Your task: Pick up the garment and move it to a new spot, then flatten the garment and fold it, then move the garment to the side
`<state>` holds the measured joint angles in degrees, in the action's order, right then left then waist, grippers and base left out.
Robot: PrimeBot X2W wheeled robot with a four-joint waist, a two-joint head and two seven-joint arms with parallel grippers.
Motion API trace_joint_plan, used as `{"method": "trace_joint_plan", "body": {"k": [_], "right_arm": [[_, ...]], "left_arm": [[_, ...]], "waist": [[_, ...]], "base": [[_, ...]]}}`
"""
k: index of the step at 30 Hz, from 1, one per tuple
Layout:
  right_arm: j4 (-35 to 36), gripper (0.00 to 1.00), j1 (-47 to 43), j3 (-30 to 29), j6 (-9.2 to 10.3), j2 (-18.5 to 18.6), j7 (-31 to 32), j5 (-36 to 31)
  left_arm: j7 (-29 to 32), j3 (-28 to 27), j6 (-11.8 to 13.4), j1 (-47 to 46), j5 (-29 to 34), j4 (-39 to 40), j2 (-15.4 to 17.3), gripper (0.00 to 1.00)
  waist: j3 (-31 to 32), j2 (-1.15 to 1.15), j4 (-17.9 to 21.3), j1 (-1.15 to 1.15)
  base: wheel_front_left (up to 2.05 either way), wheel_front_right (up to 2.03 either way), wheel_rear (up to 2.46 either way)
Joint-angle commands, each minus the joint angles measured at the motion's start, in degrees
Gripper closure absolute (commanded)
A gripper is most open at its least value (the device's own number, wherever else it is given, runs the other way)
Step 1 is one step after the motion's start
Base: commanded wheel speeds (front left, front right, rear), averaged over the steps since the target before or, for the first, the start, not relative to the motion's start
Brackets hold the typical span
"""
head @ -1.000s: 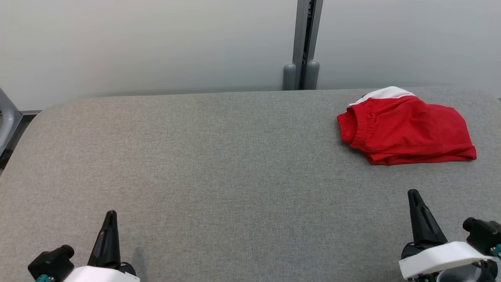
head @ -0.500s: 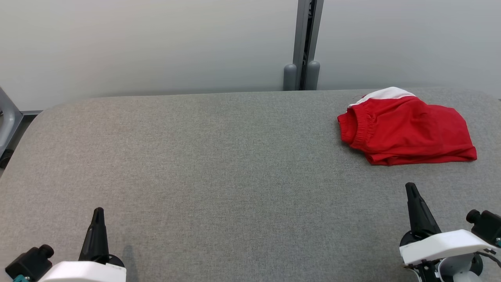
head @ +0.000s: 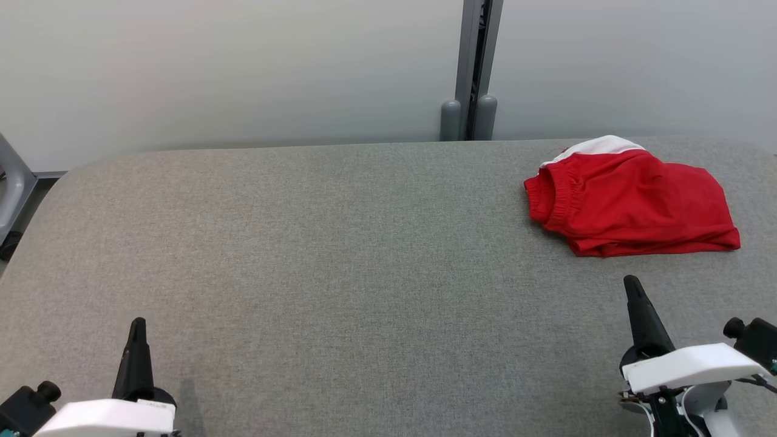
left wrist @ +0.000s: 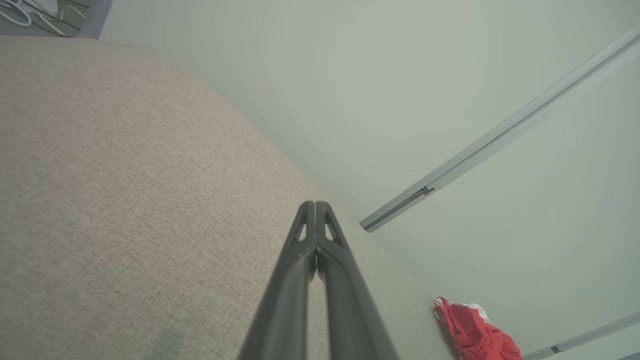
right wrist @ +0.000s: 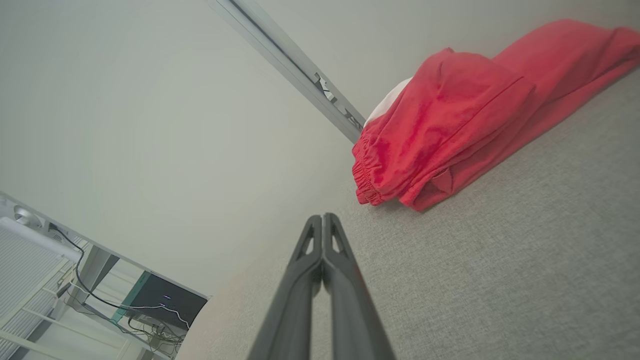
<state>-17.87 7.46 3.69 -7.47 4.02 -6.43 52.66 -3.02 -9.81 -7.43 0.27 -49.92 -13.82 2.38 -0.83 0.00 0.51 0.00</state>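
- The garment (head: 631,197), a pair of red shorts folded into a compact stack, lies at the far right of the grey surface (head: 364,255), close to its back edge.
- Its gathered waistband (head: 555,194) faces the robot's left, and a white panel (head: 598,145) shows along the far side of the stack.
- The cloth lies flat, apart from both claws.
- The right claw (head: 631,284) is the nearer one, at the lower right of the head view, with a strip of bare surface between it and the garment.
- Its two dark fingers are pressed together tip to tip and hold nothing. In the right wrist view they point towards the waistband end.
- The left claw (head: 138,323) sits at the lower left, well apart from the garment, with its fingers also closed tight and empty.
- Behind the surface stands a pale wall (head: 243,67) with a grey upright post (head: 472,67).
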Motion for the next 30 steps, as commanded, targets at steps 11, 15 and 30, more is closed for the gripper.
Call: {"method": "trace_joint_plan", "body": {"k": [11, 15, 30], "right_arm": [[-0.67, 1.0, 2.84, -0.01, -0.03, 0.05, 1.82, 8.05], [-1.05, 1.0, 3.44, 0.07, -0.03, -0.04, 2.43, 10.57], [-2.41, 1.0, 5.08, 0.37, -0.06, -0.35, 4.47, 19.72]], "left_arm": [[2.37, -1.65, -0.04, -2.58, -8.0, 0.86, 0.42, 1.0], [3.12, -2.1, -0.04, -2.81, -10.51, 0.91, 0.43, 1.0], [6.0, -3.76, -0.06, -3.63, -19.66, 1.04, 0.49, 1.0]], "waist": [[0.07, 0.0, -0.07, 0.0], [0.09, 0.0, -0.1, 0.0], [0.2, 0.0, -0.21, 0.0]], "base": [[0.0, 0.0, 0.0], [0.0, 0.0, 0.0], [0.0, 0.0, 0.0]]}}
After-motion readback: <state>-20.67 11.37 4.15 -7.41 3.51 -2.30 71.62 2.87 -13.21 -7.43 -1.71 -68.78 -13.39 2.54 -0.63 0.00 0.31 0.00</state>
